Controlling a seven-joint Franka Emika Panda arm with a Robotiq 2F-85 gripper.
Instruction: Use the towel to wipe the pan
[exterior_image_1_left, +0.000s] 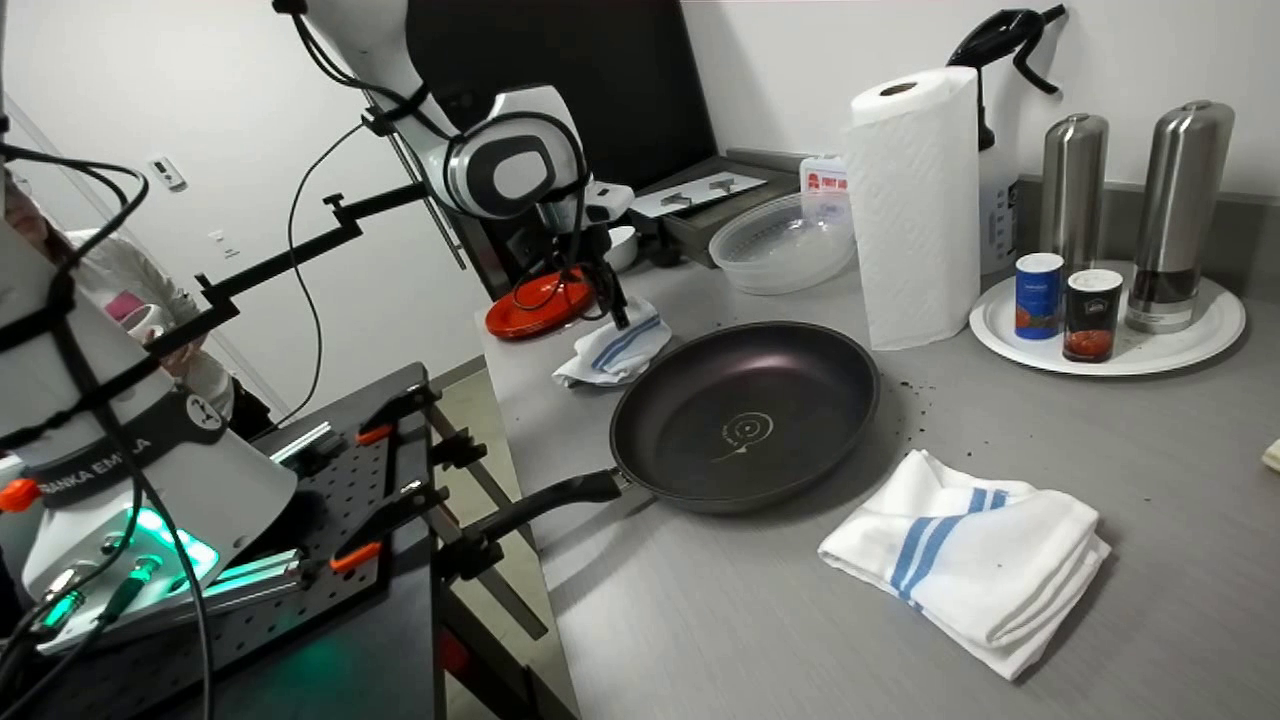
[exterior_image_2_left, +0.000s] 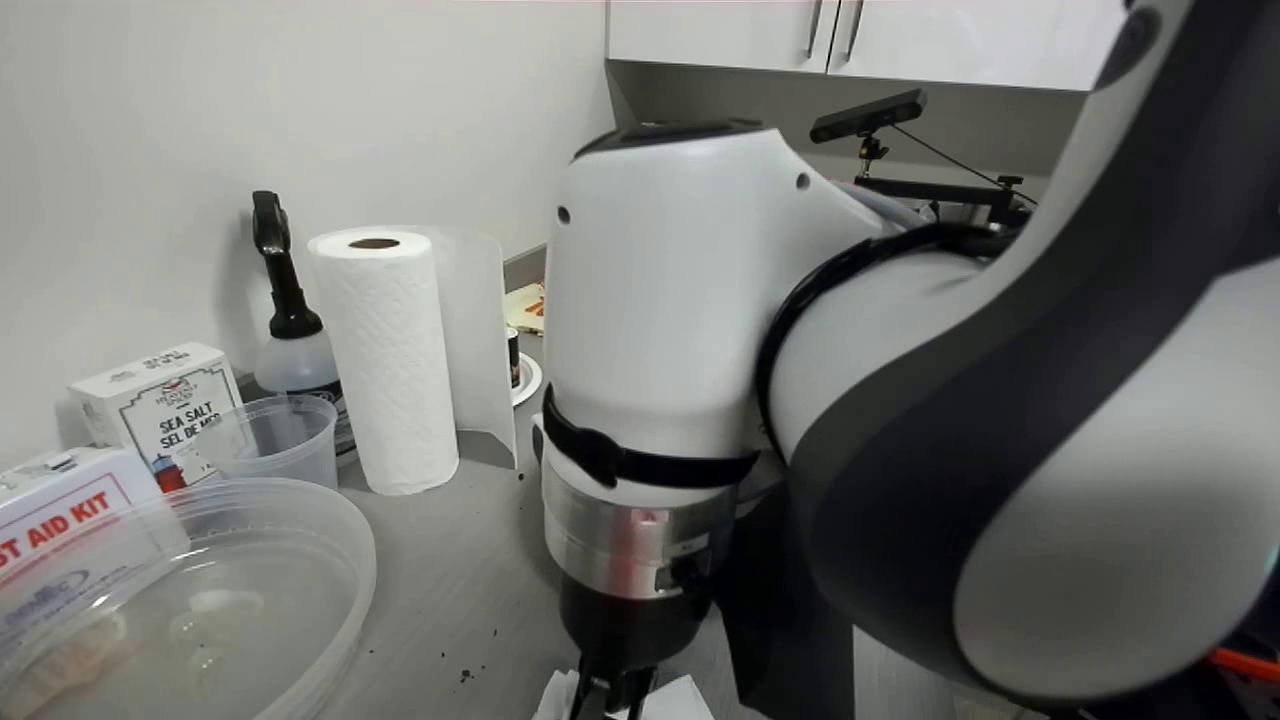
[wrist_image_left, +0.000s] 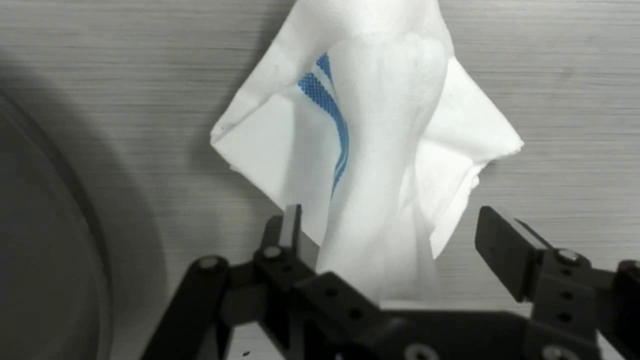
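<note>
A dark round pan (exterior_image_1_left: 745, 415) with a black handle sits on the grey counter. In the wrist view the pan (wrist_image_left: 45, 230) shows at the left edge. A white towel with blue stripes (exterior_image_1_left: 615, 345) lies crumpled beside the pan, on its far side. It also shows in the wrist view (wrist_image_left: 375, 150), and in part in an exterior view (exterior_image_2_left: 682, 702). My gripper (wrist_image_left: 395, 240) is open, with the raised fold of this towel between its fingers, not gripped. In an exterior view the gripper (exterior_image_1_left: 615, 305) is at the towel. Another folded white towel (exterior_image_1_left: 965, 560) lies nearer, beside the pan.
A paper towel roll (exterior_image_1_left: 915, 210) stands behind the pan. A white plate (exterior_image_1_left: 1215, 310) holds two steel mills and small shakers. A clear plastic bowl (exterior_image_1_left: 785, 245) and a red lid (exterior_image_1_left: 540, 305) are at the far end. Dark crumbs (exterior_image_1_left: 915, 410) lie beside the pan.
</note>
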